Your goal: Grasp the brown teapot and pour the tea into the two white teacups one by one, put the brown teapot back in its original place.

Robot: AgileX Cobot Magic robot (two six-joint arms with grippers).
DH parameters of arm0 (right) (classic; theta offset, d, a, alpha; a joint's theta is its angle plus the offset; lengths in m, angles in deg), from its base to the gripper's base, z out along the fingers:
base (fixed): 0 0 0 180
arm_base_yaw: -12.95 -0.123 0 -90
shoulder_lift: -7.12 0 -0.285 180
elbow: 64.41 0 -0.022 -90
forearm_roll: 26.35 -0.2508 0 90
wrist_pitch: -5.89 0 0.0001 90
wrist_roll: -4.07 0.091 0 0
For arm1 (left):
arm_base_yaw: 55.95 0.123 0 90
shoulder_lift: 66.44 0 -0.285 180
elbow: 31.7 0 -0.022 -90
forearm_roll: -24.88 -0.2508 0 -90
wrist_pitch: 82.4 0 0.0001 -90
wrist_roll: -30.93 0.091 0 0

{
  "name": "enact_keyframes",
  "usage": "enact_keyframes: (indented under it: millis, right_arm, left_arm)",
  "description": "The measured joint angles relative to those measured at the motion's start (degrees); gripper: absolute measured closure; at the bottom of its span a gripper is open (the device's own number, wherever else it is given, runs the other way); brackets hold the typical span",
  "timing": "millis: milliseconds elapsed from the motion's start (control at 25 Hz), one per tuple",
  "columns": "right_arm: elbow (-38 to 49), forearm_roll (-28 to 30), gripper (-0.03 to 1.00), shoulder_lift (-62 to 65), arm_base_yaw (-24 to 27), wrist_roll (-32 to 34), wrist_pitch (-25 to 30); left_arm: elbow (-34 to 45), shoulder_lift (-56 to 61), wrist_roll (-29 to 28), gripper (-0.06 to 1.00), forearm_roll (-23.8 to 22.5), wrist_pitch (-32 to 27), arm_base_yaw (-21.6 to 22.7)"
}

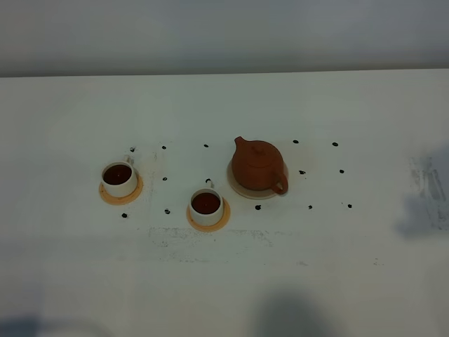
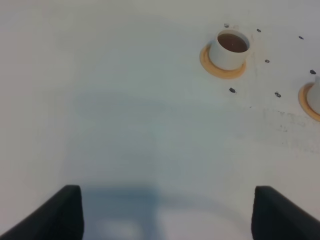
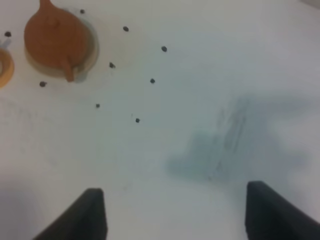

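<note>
From high up: both white cups (image 1: 118, 178) (image 1: 206, 207) show dark tea, and the teapot (image 1: 258, 166) sits on its saucer (image 1: 234, 184) mid-desk, so the job looks finished. No arms in this view. Left wrist view: the left fingers (image 2: 165, 212) stand wide apart, empty, well away from the filled cups. Right wrist view: the right fingers (image 3: 175, 212) also spread wide, holding nothing, well away from the teapot.

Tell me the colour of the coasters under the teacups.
Orange-tan coasters, clearest in the exterior high view.
</note>
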Motion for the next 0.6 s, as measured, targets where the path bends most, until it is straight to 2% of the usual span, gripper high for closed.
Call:
enact_keyframes:
  millis: [400, 480, 600]
  right_arm:
    - [0.3, -0.2, 0.48, 7.3, 0.2, 0.0, 0.1]
    - [1.2, -1.9, 0.5, 8.4, 2.9, 0.0, 0.0]
    - [4.1, -7.6, 0.53, 11.9, 8.9, -1.3, 0.1]
  left_arm:
    - [0.0, 0.0, 0.0, 0.27, 0.0, 0.0, 0.0]
    - [0.0, 0.0, 0.0, 0.27, 0.0, 0.0, 0.0]
    - [0.0, 0.0, 0.0, 0.27, 0.0, 0.0, 0.0]
